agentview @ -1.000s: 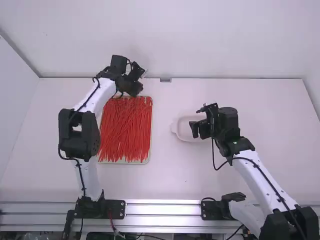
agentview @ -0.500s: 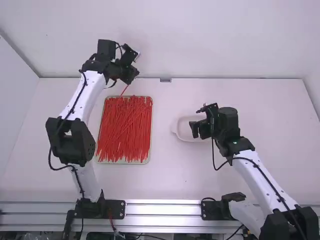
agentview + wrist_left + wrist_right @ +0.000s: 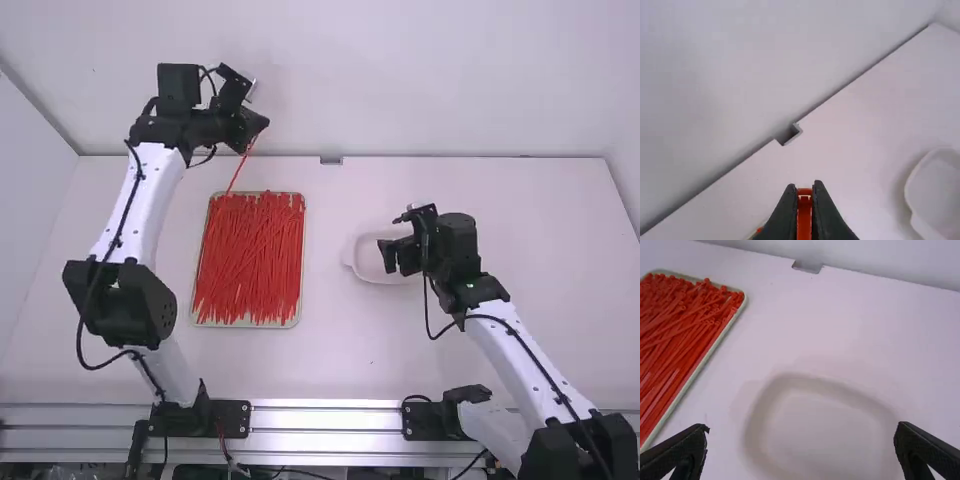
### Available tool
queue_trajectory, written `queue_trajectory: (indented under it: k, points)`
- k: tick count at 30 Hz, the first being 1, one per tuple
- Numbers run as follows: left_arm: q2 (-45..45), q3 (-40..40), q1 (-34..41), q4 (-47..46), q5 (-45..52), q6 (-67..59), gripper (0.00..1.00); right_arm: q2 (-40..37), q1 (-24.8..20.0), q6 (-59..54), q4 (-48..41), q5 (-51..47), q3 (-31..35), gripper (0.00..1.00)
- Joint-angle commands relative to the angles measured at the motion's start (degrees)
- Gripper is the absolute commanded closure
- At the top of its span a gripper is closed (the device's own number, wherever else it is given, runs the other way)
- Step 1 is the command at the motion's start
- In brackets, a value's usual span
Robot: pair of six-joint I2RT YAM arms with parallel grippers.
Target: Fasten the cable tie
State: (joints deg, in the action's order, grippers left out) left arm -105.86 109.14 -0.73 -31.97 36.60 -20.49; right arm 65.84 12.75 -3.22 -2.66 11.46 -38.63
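Hanging from the left gripper (image 3: pixel 250 128), one red tie (image 3: pixel 238 168) is gripped at its upper end, and that end is seen pinched between the two clenched fingers (image 3: pixel 788 215) in the left wrist view. From there the tie slants down toward the far left corner of the tray (image 3: pixel 302 300); whether its tip touches anything there cannot be told. The left gripper is raised well above the table (image 3: pixel 500 210), close to the back wall (image 3: pixel 400 70).

The right gripper (image 3: pixel 398 255) is held well above the dish (image 3: pixel 362 262), its fingers (image 3: pixel 680 452) spread wide and nothing grasped between them.

The table is white and is bounded by white walls at the back and at the left. A small grey bracket (image 3: pixel 330 159) is set where the table meets the back wall.

One tie is held. One tray is counted, left of the middle, with a pile (image 3: pixel 250 260) of red ties on it, too many to be counted. One white dish is seen, well apart from the tray on its right. Two arms are at the table.
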Motion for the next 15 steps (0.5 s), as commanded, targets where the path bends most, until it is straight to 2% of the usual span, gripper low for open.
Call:
queue_trajectory:
  k: [1,5,15]
  points:
    - [3.78,1.6,-1.68,0.2,5.07,1.86,0.98,0.48,0.04,2.14,1.29,2.05,-1.84,0.0]
    - [5.51,1.57,-1.79,-0.11,6.49,1.88,0.98,0.48,0.04,3.41,5.4,5.35,-1.84,0.0]
    - [9.35,1.57,-2.19,-0.72,6.45,3.02,0.98,0.48,0.04,12.09,13.57,5.68,-1.84,0.0]
